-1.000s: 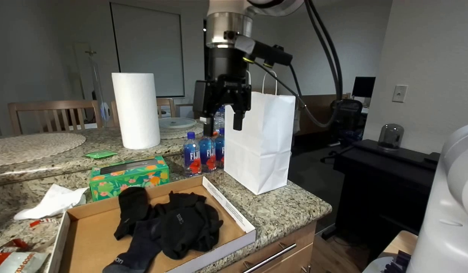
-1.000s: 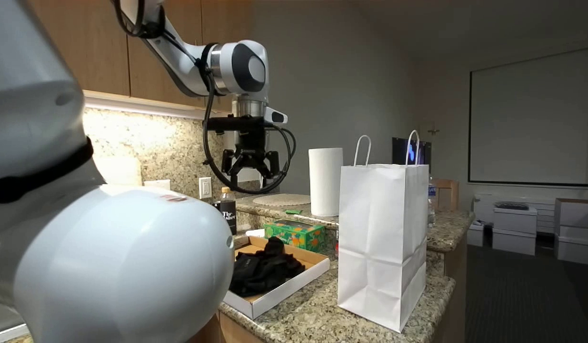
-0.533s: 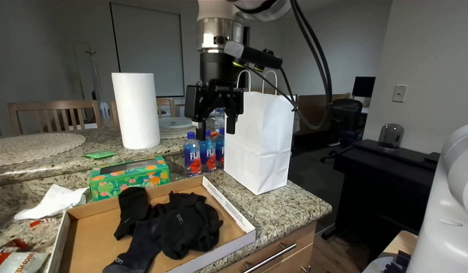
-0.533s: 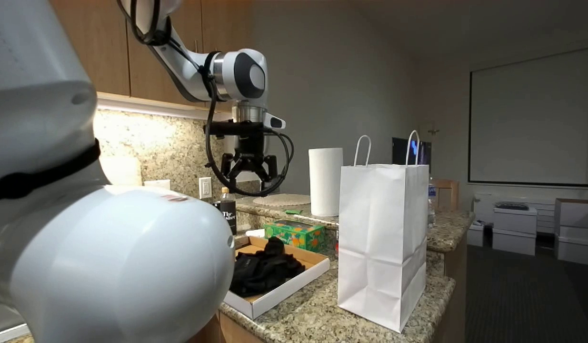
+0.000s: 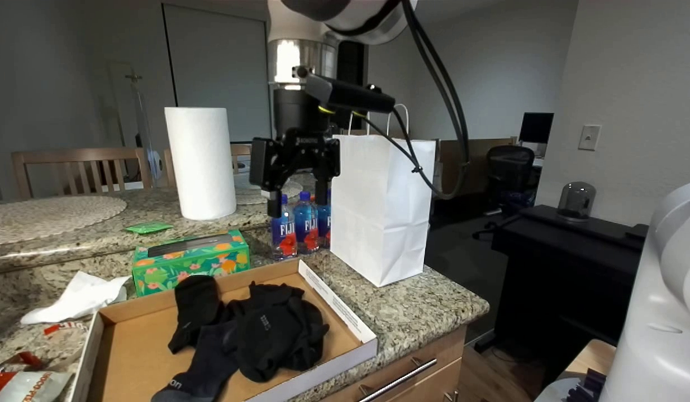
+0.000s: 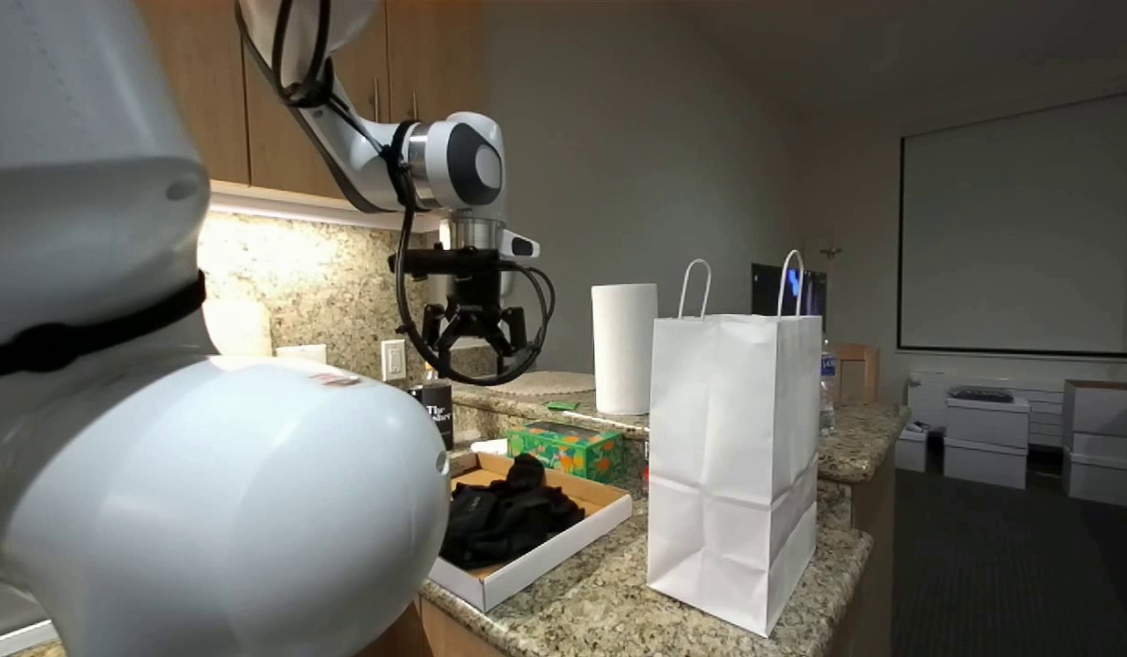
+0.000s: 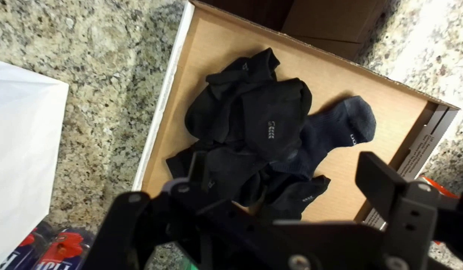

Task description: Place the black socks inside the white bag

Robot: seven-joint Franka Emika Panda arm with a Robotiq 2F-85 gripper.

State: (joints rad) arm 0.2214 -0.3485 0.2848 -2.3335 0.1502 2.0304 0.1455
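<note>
1. Hovering well above the bench (image 5: 423,301), the end effector (image 5: 298,207) is holding its jaws wide apart, with nothing between them.
2. The socks (image 7: 274,123) are lying in an overlapping heap in the tray (image 5: 135,357), nearer the wall on the bag's side; the bag (image 6: 714,456) is standing upright, near the tray but apart from it.
3. Picking a sock seems to be the step in hand; the views are not showing whether the bag is holding any yet.
4. The approach is calling for a slow, straight descent, since the tray's walls are standing close to the heap and a jaw could be catching one.
5. One sock at a time is looking safer, as a broad bite is risking a clump with a loose piece slipping out. The black sock (image 5: 196,301) by the green box (image 5: 192,262) is leaving one end free of the rest, so it is offering a tidy target.
6. Limp cloth is likely needing a low pinch, tips just meeting the tray's floor without pressing.
7. The loops (image 6: 697,262) are rising above the bag's mouth, so the carry is wanting extra height and a release over the middle; a dragging sock could be snagging or tipping the paper.
</note>
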